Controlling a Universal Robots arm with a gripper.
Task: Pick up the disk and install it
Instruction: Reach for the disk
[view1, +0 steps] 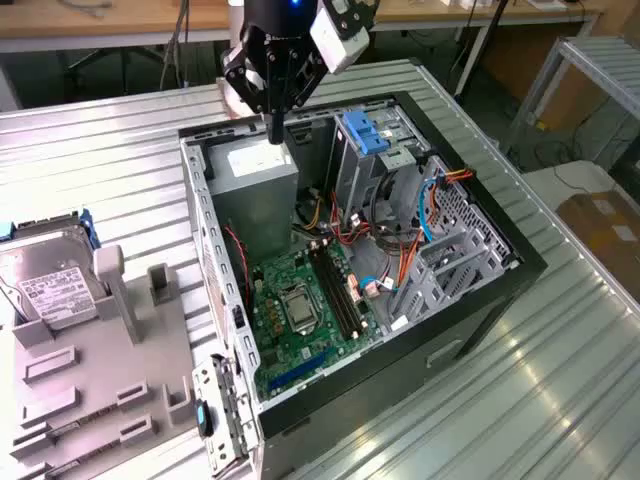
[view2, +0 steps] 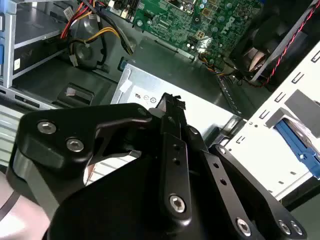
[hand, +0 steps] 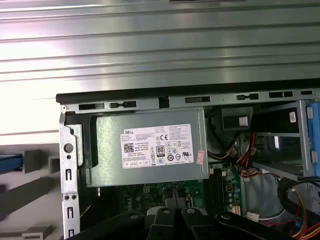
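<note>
The disk (view1: 45, 275), a silver-grey drive with a white label and blue rails, leans in a grey fixture (view1: 90, 370) at the exterior view's left, outside the computer case. My black gripper (view1: 275, 132) hangs far from it, over the back corner of the open case (view1: 500, 280), just above the grey power supply box (view1: 255, 190). Its fingers (view2: 170, 107) are pressed together with nothing between them. The power supply's white sticker (hand: 157, 146) lies right under the gripper in the first wrist view.
Inside the case are a green motherboard (view1: 300, 310), red and orange cables (view1: 400, 260), and a blue plastic bracket (view1: 365, 130) on the drive bay. The case and fixture rest on a ribbed metal table (view1: 560, 380). Wooden benches stand behind.
</note>
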